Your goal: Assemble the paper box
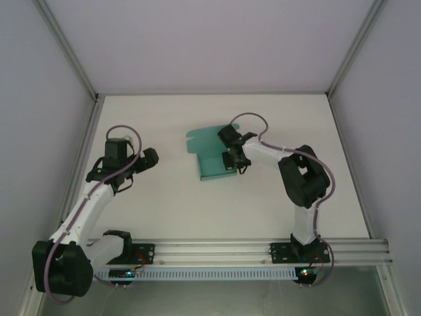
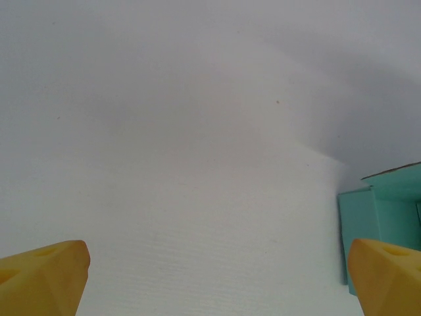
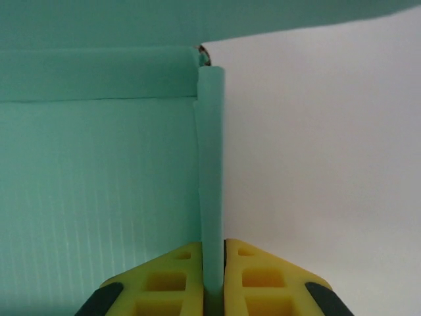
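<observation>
- White tabletop (image 1: 197,210) between pale walls is your workspace; the paper box (image 1: 209,153) lies just above the centre of the top view, a teal card tray with a rounded flap toward the upper left.
- Judge the job as past midway; in the right wrist view one side wall (image 3: 210,164) stands upright and a folded strip runs across the upper left of the frame, yet no closed box shape exists; the other walls stand too, and the lid looks left for you to close.
- Your right gripper (image 1: 231,159) sits at the tray's right edge, its arm bent at the elbow and reaching in from the right of the frame; its yellow fingers (image 3: 177,276) are clamped on that upright wall.
- Your left gripper (image 1: 148,158) hovers at centre left, well apart from the card; its fingers (image 2: 46,276) are spread wide, holding nothing; the card's edge shows at the right of its view.
</observation>
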Motion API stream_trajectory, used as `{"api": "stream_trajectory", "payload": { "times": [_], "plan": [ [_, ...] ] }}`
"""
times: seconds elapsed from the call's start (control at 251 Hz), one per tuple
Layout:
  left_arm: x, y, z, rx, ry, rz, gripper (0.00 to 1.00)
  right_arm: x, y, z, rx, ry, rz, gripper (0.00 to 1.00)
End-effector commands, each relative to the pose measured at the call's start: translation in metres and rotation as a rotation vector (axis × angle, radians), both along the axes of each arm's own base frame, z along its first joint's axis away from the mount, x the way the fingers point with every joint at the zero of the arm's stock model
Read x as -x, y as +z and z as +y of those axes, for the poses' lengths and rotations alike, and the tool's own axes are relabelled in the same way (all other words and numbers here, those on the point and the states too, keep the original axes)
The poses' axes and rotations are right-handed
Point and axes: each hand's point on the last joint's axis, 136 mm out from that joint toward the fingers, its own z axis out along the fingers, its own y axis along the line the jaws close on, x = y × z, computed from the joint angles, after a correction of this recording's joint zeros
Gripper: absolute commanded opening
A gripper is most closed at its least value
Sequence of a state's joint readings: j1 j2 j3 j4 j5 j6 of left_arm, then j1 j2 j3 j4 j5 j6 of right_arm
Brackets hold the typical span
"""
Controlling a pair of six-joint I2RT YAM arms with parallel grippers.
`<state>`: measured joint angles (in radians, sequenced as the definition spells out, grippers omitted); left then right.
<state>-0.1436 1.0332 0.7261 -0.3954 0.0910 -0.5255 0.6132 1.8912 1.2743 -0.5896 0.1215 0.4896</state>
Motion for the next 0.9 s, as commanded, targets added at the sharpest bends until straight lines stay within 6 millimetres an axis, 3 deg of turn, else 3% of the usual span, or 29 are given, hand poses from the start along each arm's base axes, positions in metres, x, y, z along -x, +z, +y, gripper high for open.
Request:
{"api": "stream_trajectory", "payload": {
  "times": [0.0, 0.092, 0.307, 0.479, 0.67, 0.766, 0.898],
  "plan": [
    [-0.008, 0.002, -0.005, 0.035, -0.003, -0.017, 1.00, 0.026, 0.006, -0.010, -0.056, -0.258, 0.029, 0.11],
    [-0.012, 0.000, -0.012, 0.052, -0.029, -0.012, 1.00, 0.039, 0.009, -0.010, -0.091, -0.287, 0.036, 0.13],
    [-0.020, 0.002, -0.042, 0.038, -0.149, -0.024, 1.00, 0.046, 0.028, 0.006, -0.186, -0.281, -0.011, 0.15],
    [-0.035, 0.013, -0.070, 0.062, -0.259, -0.067, 1.00, 0.058, 0.047, -0.007, -0.182, -0.279, -0.042, 0.36],
    [-0.047, 0.026, -0.089, 0.050, -0.378, -0.108, 1.00, 0.034, 0.097, -0.036, -0.053, -0.059, -0.274, 0.57],
    [-0.040, 0.033, -0.110, 0.050, -0.537, -0.151, 1.00, 0.021, 0.118, -0.029, -0.070, 0.097, -0.329, 0.72],
    [-0.030, 0.038, -0.137, -0.068, -0.768, -0.210, 1.00, -0.005, 0.146, -0.018, -0.095, 0.351, -0.424, 0.81]
  ]
}}
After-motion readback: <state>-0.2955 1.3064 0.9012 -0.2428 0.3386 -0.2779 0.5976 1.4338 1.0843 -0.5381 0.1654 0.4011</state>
